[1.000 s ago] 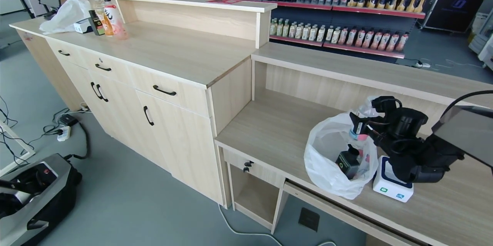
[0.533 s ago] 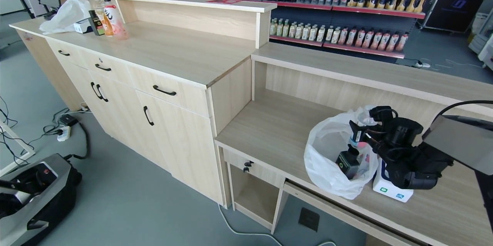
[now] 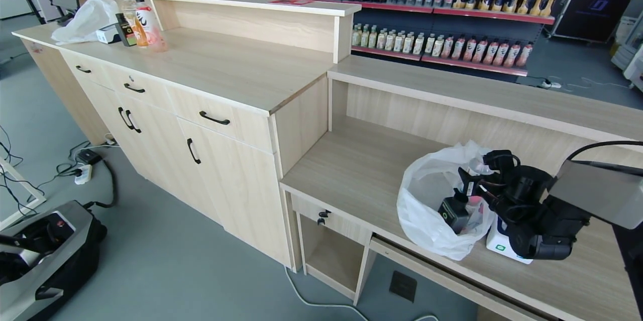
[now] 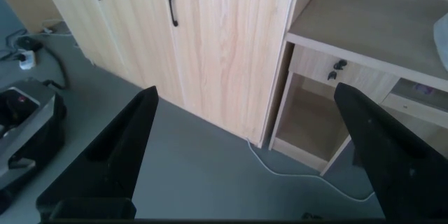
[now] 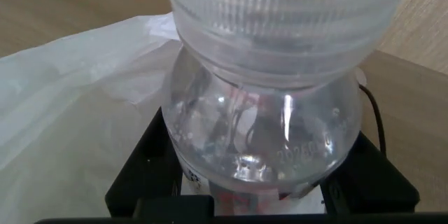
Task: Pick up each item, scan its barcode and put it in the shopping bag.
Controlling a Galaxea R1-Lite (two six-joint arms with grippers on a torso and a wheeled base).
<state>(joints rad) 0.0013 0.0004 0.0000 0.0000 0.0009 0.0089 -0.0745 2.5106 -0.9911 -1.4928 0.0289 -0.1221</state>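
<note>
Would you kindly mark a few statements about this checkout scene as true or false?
1. The right pincer grips a clear bottle. True.
2. A black bottle sits inside the shopping bag. True.
3. The shopping bag lies on the floor. False: it stands on the lower counter.
4. The left pincer holds a box. False: it is open and empty.
</note>
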